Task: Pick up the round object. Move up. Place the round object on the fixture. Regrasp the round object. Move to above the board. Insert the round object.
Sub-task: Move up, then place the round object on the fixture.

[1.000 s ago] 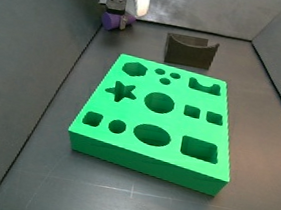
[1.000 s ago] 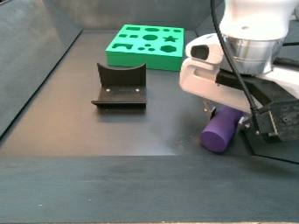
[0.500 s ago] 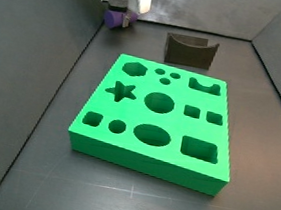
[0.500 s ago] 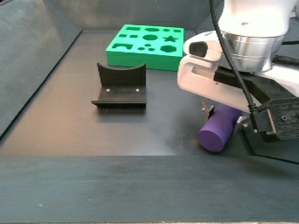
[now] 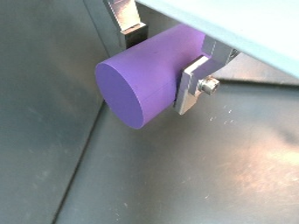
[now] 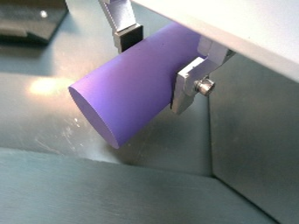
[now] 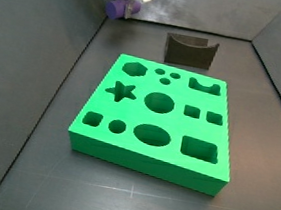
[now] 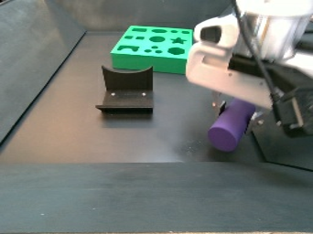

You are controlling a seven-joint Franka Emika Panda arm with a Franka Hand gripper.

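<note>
Pinching the round object (image 5: 146,83) between its two silver fingers (image 5: 194,85), the claw (image 6: 158,54) is holding the purple peg tilted above the dark floor (image 8: 134,137), apparently clear of it. In a side view the peg (image 8: 232,128) is hanging near the fixture (image 8: 126,90), apart from it. The board (image 7: 157,120) is lying flat, well apart from the claw (image 7: 121,2).

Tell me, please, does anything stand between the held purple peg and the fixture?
Nothing visible does. The pincer holds the purple peg, and bare dark floor lies between it and the fixture; the green board sits beyond.
</note>
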